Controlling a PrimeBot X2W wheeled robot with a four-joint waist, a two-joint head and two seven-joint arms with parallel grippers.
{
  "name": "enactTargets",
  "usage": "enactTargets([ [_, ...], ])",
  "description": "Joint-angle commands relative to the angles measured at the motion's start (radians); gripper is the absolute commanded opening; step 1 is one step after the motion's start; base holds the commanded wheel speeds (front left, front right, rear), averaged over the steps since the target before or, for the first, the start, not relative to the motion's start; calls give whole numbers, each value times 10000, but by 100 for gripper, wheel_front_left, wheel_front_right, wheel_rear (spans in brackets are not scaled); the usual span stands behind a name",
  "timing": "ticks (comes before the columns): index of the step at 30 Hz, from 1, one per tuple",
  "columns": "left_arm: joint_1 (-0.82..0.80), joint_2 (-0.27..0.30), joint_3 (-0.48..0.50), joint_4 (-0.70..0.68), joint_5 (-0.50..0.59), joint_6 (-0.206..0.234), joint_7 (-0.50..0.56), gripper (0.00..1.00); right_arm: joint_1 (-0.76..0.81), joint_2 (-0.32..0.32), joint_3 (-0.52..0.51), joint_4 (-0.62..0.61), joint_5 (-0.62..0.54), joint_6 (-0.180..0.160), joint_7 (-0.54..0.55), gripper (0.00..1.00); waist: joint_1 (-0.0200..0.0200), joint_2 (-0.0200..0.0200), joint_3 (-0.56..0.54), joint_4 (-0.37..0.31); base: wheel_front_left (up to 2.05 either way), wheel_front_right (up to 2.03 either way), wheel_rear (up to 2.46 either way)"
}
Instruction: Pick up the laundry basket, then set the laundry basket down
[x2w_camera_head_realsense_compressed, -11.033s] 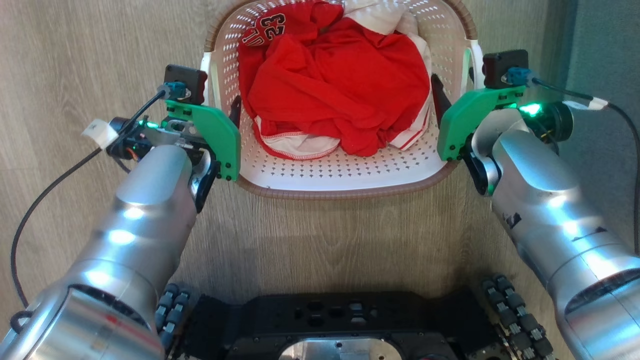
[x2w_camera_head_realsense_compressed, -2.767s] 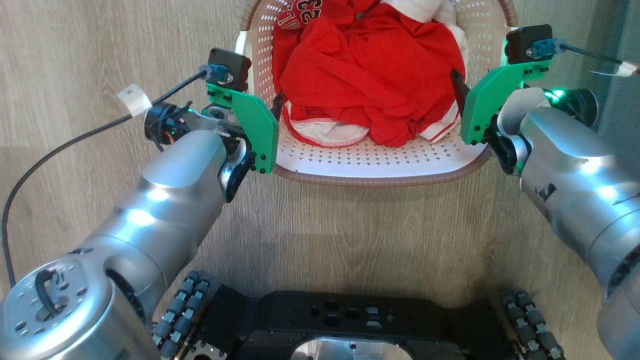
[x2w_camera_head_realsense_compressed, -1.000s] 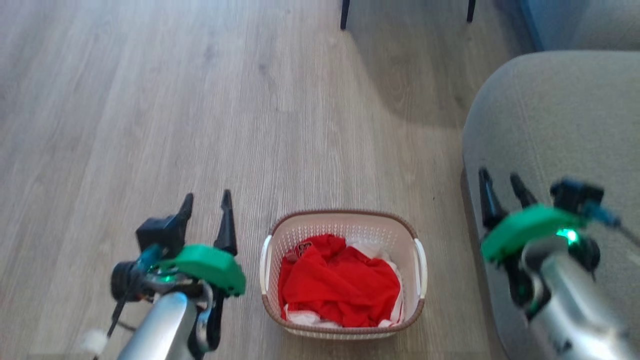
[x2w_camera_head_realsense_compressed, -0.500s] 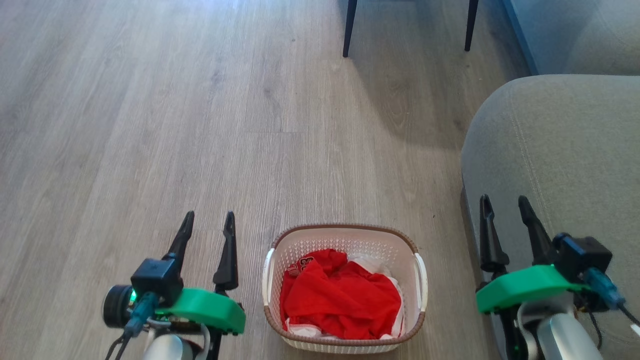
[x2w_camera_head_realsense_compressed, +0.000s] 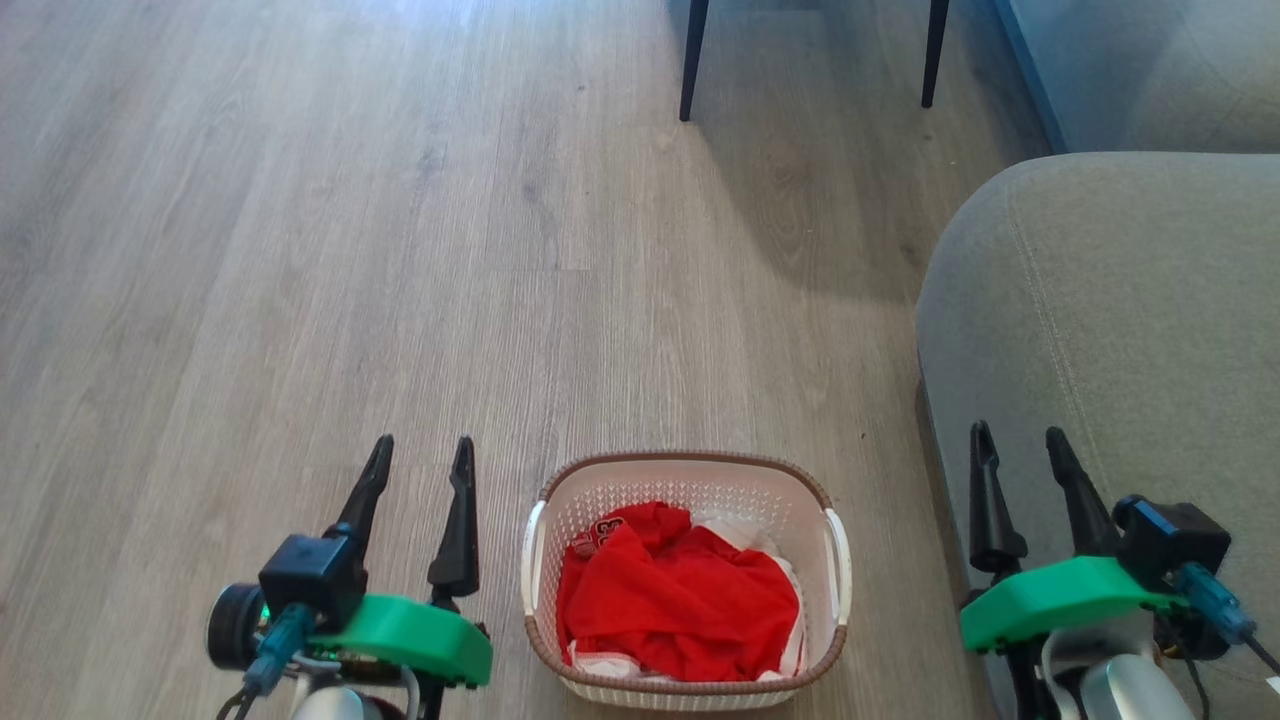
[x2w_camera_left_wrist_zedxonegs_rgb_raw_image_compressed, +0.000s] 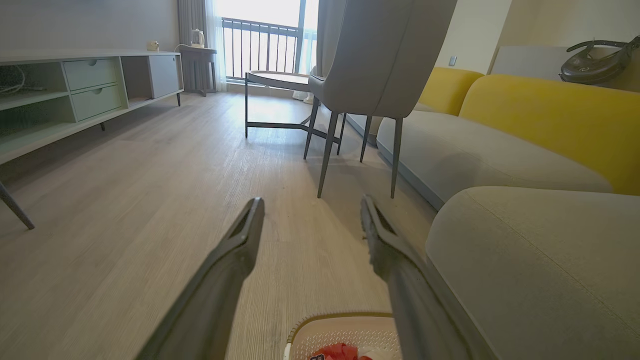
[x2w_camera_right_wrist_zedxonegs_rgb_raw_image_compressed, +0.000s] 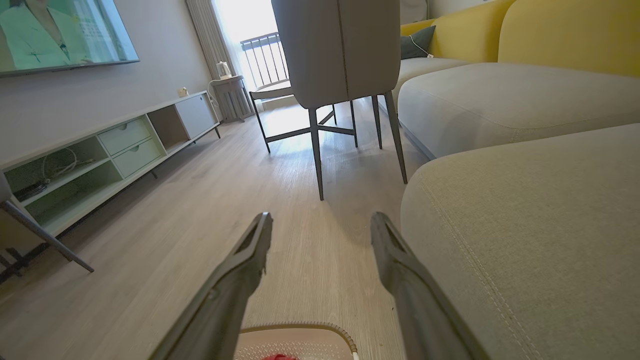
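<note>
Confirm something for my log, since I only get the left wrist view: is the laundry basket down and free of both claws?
Observer: Yes, the head view shows the laundry basket whole, sitting on the wood floor.
Operator: Right claw?
Observer: The right claw is open, empty, seen against the grey sofa.
Operator: Does my left claw touch the handle?
Observer: No, the left claw is open, with bare floor between it and the left handle.
</note>
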Motion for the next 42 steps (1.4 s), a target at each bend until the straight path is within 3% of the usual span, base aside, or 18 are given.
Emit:
enactTargets([
  [1, -401, -57, 359, -405, 47, -56, -62, 100, -284, -28, 180, -346, 42, 69, -133, 100, 1, -1, 16, -6, 0, 0, 0],
  [42, -386, -58, 462, -223, -250, -152, -63, 100, -400, -26, 299, -214, -186, 69, -134, 100, 1, -1, 78, -41, 0, 0, 0],
])
